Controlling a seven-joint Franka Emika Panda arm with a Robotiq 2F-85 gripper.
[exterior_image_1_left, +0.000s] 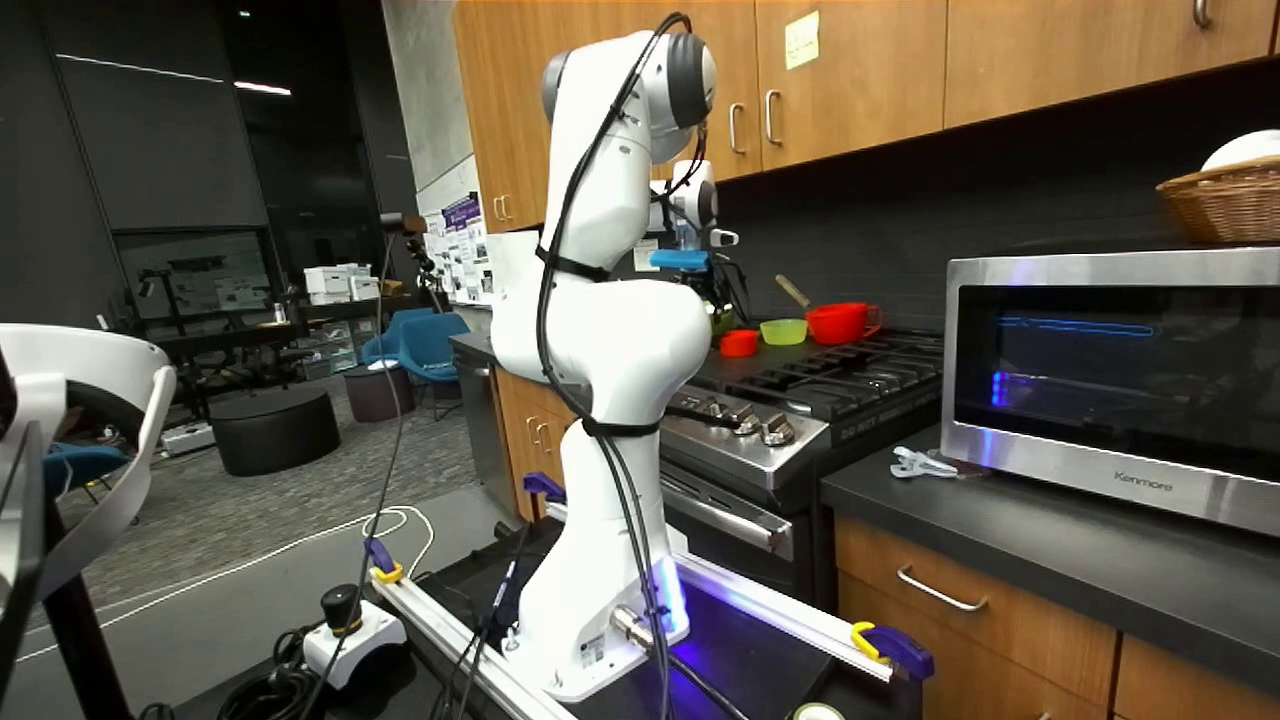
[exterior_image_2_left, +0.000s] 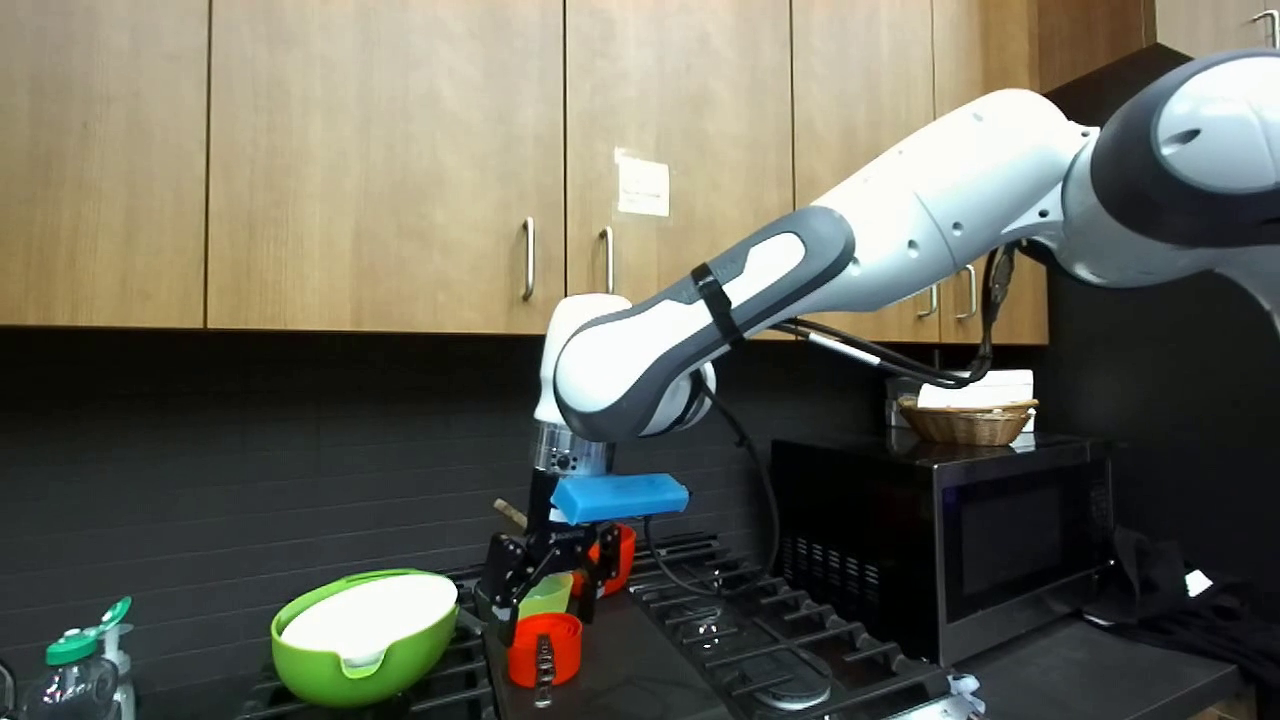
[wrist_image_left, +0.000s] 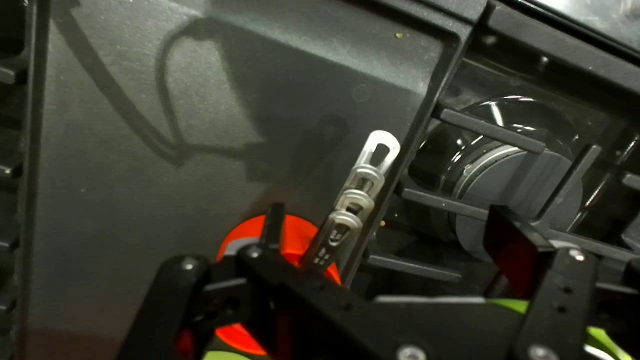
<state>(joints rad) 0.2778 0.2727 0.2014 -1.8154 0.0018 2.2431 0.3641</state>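
Observation:
My black gripper (wrist_image_left: 394, 232) is open over the stove, its fingers wide apart with metal spoon handles and part of a red cup visible between the fingertips. It also shows in an exterior view (exterior_image_2_left: 548, 612), pointing down. A small red cup (exterior_image_2_left: 567, 652) stands on the dark griddle plate, close to the fingers. In the wrist view, a finger overlaps the red cup (wrist_image_left: 296, 234); I cannot tell whether it touches. Stacked metal measuring-spoon handles (wrist_image_left: 357, 195) stick out over the cup's rim. Behind it are a light green cup (exterior_image_2_left: 546, 592) and a larger red pot (exterior_image_2_left: 622, 560), both partly hidden by the gripper.
A green bowl (exterior_image_2_left: 350, 685) with a white bowl inside stands on the grates beside the gripper. Stove grates (wrist_image_left: 445, 202) flank the griddle plate (wrist_image_left: 125, 225). A microwave (exterior_image_1_left: 1110, 380) stands on the counter. Wooden cabinets (exterior_image_2_left: 390, 160) hang above. A soap bottle (exterior_image_2_left: 75, 680) is at the side.

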